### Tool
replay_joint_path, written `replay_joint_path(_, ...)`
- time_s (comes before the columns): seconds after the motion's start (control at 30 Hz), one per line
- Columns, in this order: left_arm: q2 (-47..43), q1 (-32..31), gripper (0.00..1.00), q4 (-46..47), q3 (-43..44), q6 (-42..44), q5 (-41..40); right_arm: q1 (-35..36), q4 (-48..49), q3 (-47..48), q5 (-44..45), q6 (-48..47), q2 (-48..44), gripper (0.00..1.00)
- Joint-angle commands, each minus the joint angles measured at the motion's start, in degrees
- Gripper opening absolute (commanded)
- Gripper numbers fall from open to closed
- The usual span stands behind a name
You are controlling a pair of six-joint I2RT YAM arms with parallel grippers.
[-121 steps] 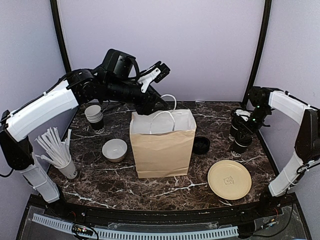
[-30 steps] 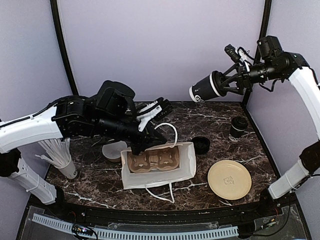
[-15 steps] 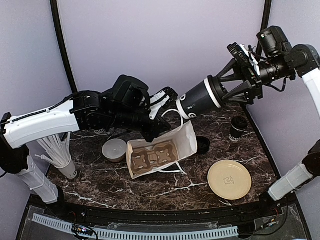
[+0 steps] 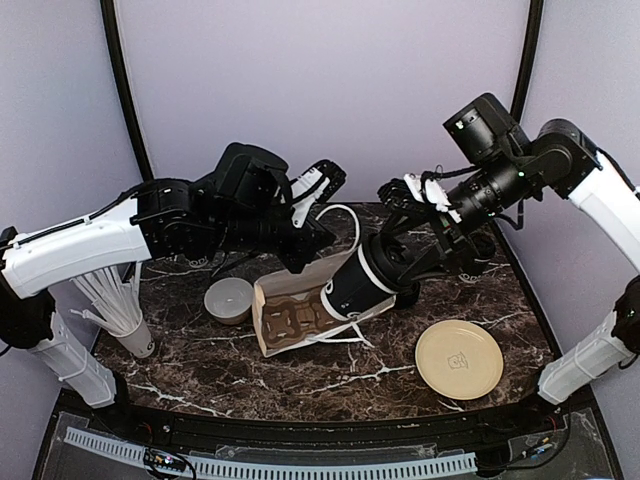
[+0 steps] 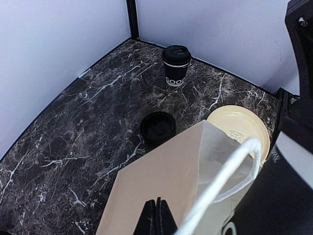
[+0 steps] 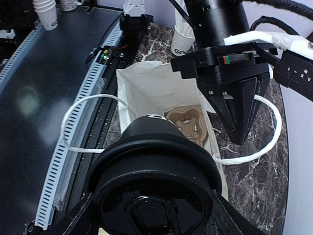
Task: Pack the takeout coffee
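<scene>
My right gripper (image 4: 405, 265) is shut on a lidded black coffee cup (image 4: 362, 283), tilted with its bottom end at the mouth of the paper bag (image 4: 263, 322). In the right wrist view the cup's lid (image 6: 154, 196) fills the foreground above the open bag (image 6: 142, 93), with a cardboard cup carrier (image 6: 188, 120) inside. My left gripper (image 4: 300, 260) is shut by the bag's white handle and holds the bag tipped open. The second lidded cup (image 5: 175, 66) stands at the far right corner, mostly hidden behind my right arm in the top view.
A low stack of black lids (image 5: 157, 128) lies beside the bag. A cream plate (image 4: 459, 359) sits front right, a white bowl (image 4: 229, 299) left of the bag, and a cup of white straws (image 4: 120, 310) at the left edge. Purple walls close in the back and sides.
My right gripper has come down and left with the cup, from above the bag to its mouth. My left gripper still holds the bag tipped open.
</scene>
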Motion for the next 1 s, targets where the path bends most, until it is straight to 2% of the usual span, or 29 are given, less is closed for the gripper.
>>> replay_joint_path(0.0,-1.9,0.3,0.00,1.1,1.1,-0.6,0.2,4.0,10.0,-2.0,12.9,5.4,1.3,0.56)
replay_joint_path(0.2,-2.0,0.3,0.02,0.6,1.7,-1.7,0.8,12.1,13.1,-5.2,28.2,4.8,5.1,0.54)
replay_joint_path(0.27,-1.9,0.3,0.18,-0.5,2.7,-1.8,0.8,14.1,13.7,-6.5,32.9,3.9,6.2,0.54)
replay_joint_path(0.4,-1.6,0.3,0.42,-3.8,6.7,-2.7,2.1,15.9,14.9,-7.9,39.6,2.3,7.5,0.52)
replay_joint_path(0.53,-3.4,0.2,0.54,-4.9,9.4,-3.8,5.6,16.4,13.5,-6.9,40.9,0.4,8.6,0.52)
replay_joint_path(0.67,-6.8,0.2,0.64,-3.5,9.9,-3.4,5.0,17.5,9.0,-5.0,42.3,-1.3,10.1,0.52)
replay_joint_path(0.8,-9.6,1.6,0.70,-2.6,7.7,-0.4,-4.2,20.6,6.6,-5.0,45.9,-2.6,10.5,0.52)
replay_joint_path(0.97,-11.8,11.0,0.73,3.7,-2.9,-1.2,-5.1,24.6,8.3,-9.2,52.0,-4.7,8.8,0.52)
